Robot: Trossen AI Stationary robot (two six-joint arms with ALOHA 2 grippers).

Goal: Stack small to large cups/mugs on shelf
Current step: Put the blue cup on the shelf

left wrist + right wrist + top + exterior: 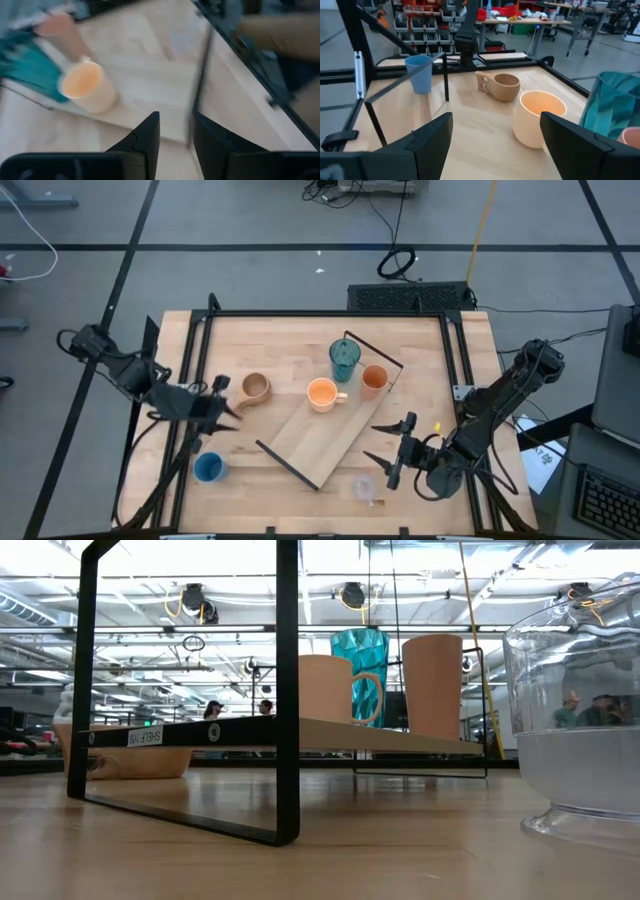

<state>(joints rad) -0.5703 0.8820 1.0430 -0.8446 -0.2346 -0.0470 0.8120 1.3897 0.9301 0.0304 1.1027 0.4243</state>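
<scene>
The light-wood shelf [315, 435] lies slantwise on the table. The teal tumbler [344, 358], an orange cup [374, 378] and an orange handled mug [322, 393] stand upright on its far half. The tan mug [255, 388], the blue cup [208, 468] and the clear cup [364, 487] stand on the tabletop. My left gripper [228, 406] is open and empty, between the tan mug and the shelf's left side. My right gripper [378, 443] is open and empty at the shelf's right side, just beyond the clear cup.
The shelf's black end rails [285, 690] rise above the board at both ends. The low view shows the clear cup [580, 730] close by on the right. The black table frame [200, 330] runs along the table's edges. Bare board [300, 450] lies on the shelf's near half.
</scene>
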